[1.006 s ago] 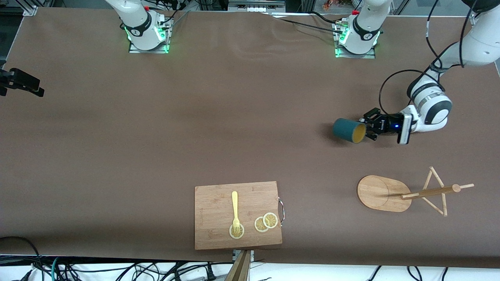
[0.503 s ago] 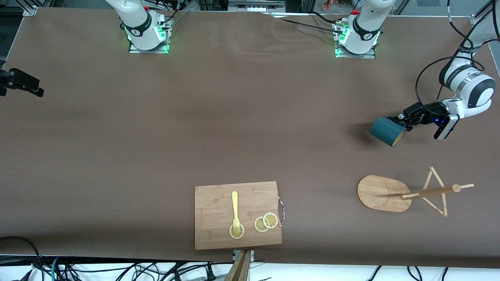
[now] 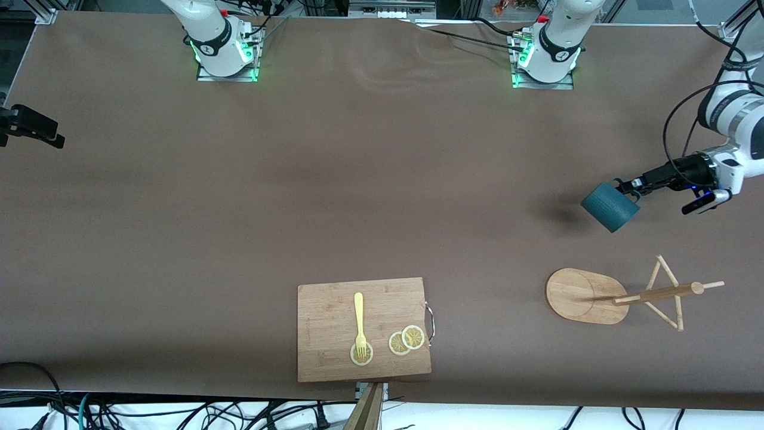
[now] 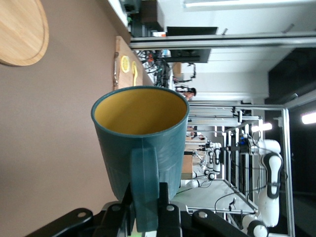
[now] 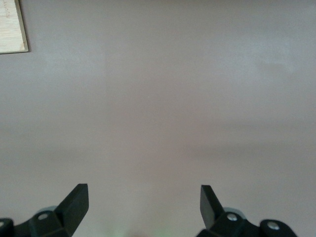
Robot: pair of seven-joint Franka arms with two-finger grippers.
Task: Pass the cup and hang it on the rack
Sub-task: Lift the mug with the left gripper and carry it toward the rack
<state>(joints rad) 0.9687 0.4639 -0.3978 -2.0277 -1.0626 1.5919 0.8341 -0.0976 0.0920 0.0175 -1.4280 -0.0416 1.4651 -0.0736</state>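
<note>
cup (image 3: 610, 206) swung toward left arm's end, left hand (image 3: 628, 186) pinching handle; right hand (image 5: 143, 202) wide, waiting. thin grip may slip near rack (image 3: 588, 295).

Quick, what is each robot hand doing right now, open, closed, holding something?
Left end effector: closed on the handle of the teal cup, held in the air.
Right end effector: open, holding nothing, over bare table.

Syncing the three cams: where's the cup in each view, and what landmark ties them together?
Front view: the cup hangs in the air, held by its handle in the left pincer, over bare table near the rack.
Left wrist view: cup fills the centre, handle in the pincer.
Right wrist view: not in it.
Shared landmark: the board, also at and.
</note>
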